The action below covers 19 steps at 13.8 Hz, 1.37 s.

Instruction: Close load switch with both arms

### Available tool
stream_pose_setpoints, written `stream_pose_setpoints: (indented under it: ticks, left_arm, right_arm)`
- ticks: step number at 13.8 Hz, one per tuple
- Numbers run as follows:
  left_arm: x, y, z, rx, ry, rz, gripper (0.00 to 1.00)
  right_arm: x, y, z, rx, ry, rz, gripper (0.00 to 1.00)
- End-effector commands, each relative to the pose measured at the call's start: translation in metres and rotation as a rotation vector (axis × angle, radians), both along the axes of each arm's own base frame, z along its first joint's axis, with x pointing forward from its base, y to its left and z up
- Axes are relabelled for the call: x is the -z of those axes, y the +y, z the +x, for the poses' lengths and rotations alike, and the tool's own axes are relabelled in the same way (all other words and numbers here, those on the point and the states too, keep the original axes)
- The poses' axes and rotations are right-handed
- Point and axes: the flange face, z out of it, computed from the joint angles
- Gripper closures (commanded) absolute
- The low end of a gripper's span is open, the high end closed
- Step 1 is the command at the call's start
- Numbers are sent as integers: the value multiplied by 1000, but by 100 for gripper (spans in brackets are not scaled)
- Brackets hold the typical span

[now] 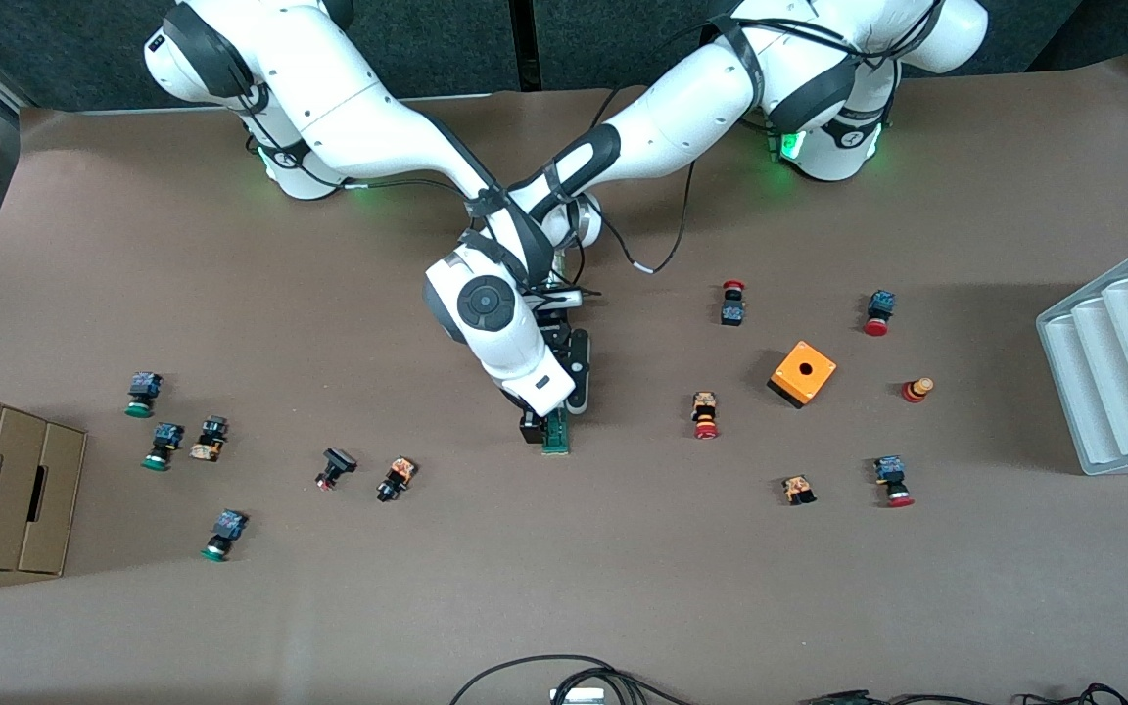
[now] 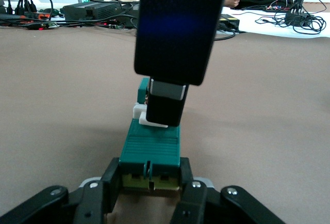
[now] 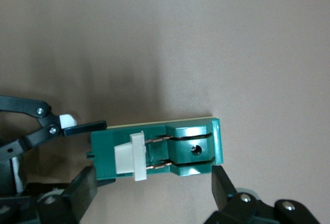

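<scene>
Centrally, the load switch [image 1: 556,434] lay flat on the brown table [image 1: 564,587], a narrow dark-green block with its white handle piece [image 3: 131,156] standing up from its top face; in the front view only its end nearest the camera showed from under the two crossed arms. The left gripper [image 2: 149,188] was clamped on one end of the block, a black finger [image 2: 111,182] pressed against each side of it. The right gripper [image 3: 154,188] hung directly over the switch with its fingers spread apart, one tip [image 3: 224,185] just past one end of the block and the other near the opposite end; in the left wrist view one of its black fingers [image 2: 165,108] came down in front of the white handle. Toward the left arm's end of the table sat an orange box [image 1: 802,373] with a round hole in its top, with red-capped push buttons [image 1: 706,416] scattered around it and a grey ridged tray [image 1: 1122,357] at the edge; toward the right arm's end lay green-capped push buttons [image 1: 143,394] and a cardboard box [image 1: 6,485].
</scene>
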Motion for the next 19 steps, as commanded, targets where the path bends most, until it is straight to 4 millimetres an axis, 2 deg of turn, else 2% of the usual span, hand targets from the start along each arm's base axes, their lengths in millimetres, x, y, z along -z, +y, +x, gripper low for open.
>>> stream_pose_setpoints:
  ticks: [1,4,7,19]
  left_arm:
    - [1,-1,-1,-15,-3,-9,68]
    - [1,0,-1,-13,-4,-6,69]
    - [2,1,-1,-10,-6,-2,77]
    - [2,2,0,-12,-6,-3,77]
  right_arm:
    - [5,5,3,5,-30,5,1]
    - [7,5,2,5,-29,5,1]
    - [9,8,0,2,-30,5,1]
    - [15,8,1,19,-40,13,1]
